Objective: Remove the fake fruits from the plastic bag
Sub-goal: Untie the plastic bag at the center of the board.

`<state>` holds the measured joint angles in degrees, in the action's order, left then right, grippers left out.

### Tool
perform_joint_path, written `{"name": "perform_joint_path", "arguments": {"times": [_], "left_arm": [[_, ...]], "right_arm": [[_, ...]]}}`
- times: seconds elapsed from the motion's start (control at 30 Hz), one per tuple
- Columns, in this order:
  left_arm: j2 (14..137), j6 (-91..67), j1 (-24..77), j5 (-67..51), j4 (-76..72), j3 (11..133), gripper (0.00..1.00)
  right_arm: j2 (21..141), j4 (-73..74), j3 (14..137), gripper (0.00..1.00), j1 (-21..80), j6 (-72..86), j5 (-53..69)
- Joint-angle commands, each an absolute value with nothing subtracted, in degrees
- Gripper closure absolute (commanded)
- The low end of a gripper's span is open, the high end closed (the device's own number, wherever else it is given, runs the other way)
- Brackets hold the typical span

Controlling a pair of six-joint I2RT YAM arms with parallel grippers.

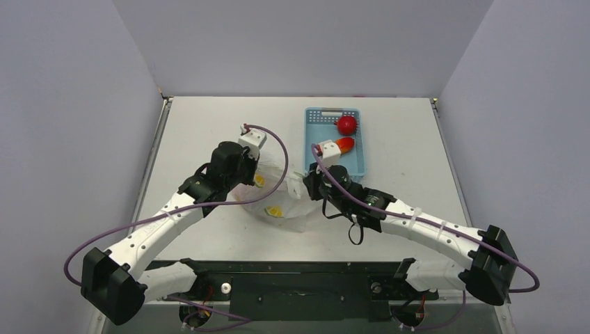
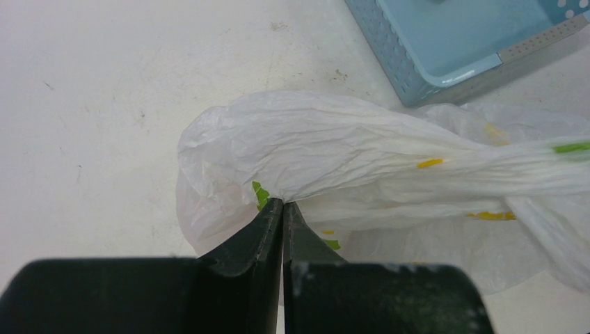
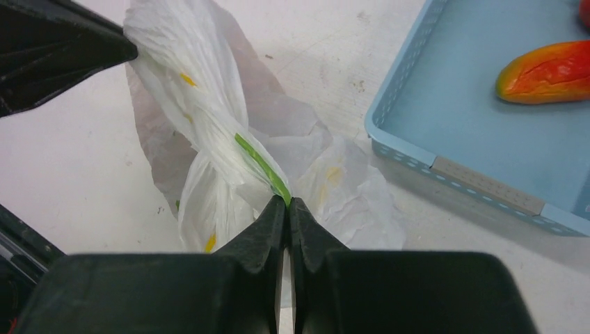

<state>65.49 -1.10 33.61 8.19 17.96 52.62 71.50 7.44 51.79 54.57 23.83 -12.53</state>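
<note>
The plastic bag, pinched at both ends by me.
It is held up above the table just beside the blue basket, its twisted film running between my left pincer and my right pincer, each pressed together on it.

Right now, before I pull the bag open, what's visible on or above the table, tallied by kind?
Plastic bag: 1
Blue basket: 1
Round red fruit, in the basket: 1
Red-orange mango, in the basket: 1
Total: 4
No fruit shows through the bag.
</note>
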Motion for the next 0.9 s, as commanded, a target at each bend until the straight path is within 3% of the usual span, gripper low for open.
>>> {"name": "perform_joint_path", "arguments": {"times": [0.0,0.47,0.7,0.83,0.87], "left_arm": [[62.37,-1.49,32.96,13.79,14.09,52.53,1.00],[58.43,-1.54,31.91,19.08,11.88,50.08,1.00],[58.61,-0.33,31.55,6.83,11.89,50.24,1.00],[58.83,0.96,31.62,0.57,12.19,50.03,0.77],[58.90,1.27,31.75,-1.57,12.29,50.02,0.66]], "right_arm": [[65.17,3.38,46.52,1.00,50.26,29.01,-15.09],[58.27,-1.30,33.24,1.00,36.67,38.92,-5.19],[60.28,-3.16,35.35,1.00,36.68,35.71,3.22],[62.03,-3.39,37.23,1.00,36.66,34.75,5.74],[62.68,-3.37,37.78,1.00,36.68,34.65,6.55]]}}
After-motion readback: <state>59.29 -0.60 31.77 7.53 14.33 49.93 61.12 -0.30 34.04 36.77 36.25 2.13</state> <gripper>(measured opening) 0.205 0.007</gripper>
